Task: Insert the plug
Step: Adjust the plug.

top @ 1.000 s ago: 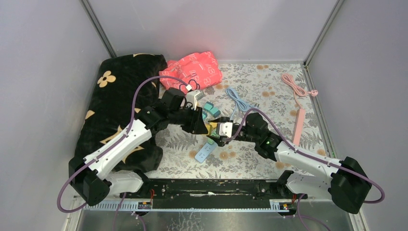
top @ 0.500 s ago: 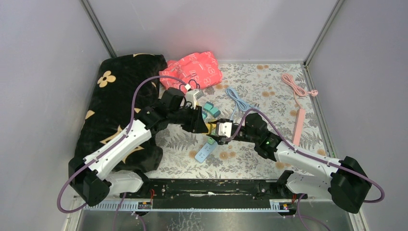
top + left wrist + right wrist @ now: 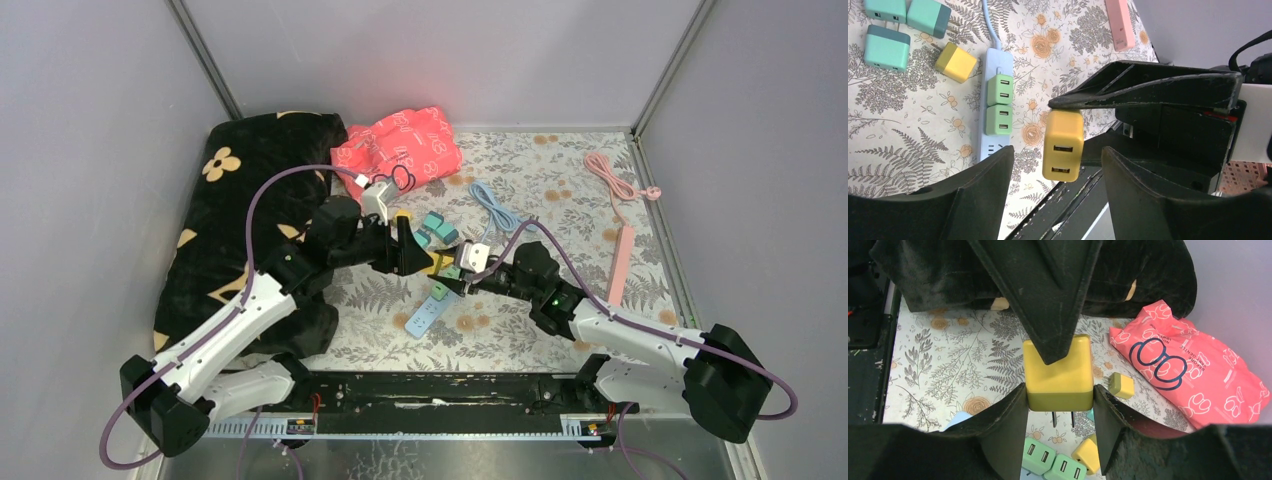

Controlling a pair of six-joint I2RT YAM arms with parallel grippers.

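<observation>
A yellow plug (image 3: 1058,372) with an olive base and two prongs hangs above the table, clamped between the fingers of my right gripper (image 3: 1059,390). In the left wrist view the same plug (image 3: 1063,145) shows its two USB ports, and my left gripper (image 3: 1057,155) stands open around it without touching its sides. One left finger reaches down over the plug's top in the right wrist view. Below lies the light blue power strip (image 3: 995,65) with two green plugs (image 3: 998,105) in it. From above, both grippers meet over the strip (image 3: 427,315).
Loose on the floral cloth lie teal plugs (image 3: 885,47), a yellow plug (image 3: 955,61) and an olive-yellow plug (image 3: 1121,385). A blue cable (image 3: 495,210), a pink strip (image 3: 621,260), a red bag (image 3: 400,145) and a black blanket (image 3: 250,200) surround the spot.
My left gripper has opened, let go of the yellow plug and stayed around it. The right gripper has closed on the plug and holds it alone.
</observation>
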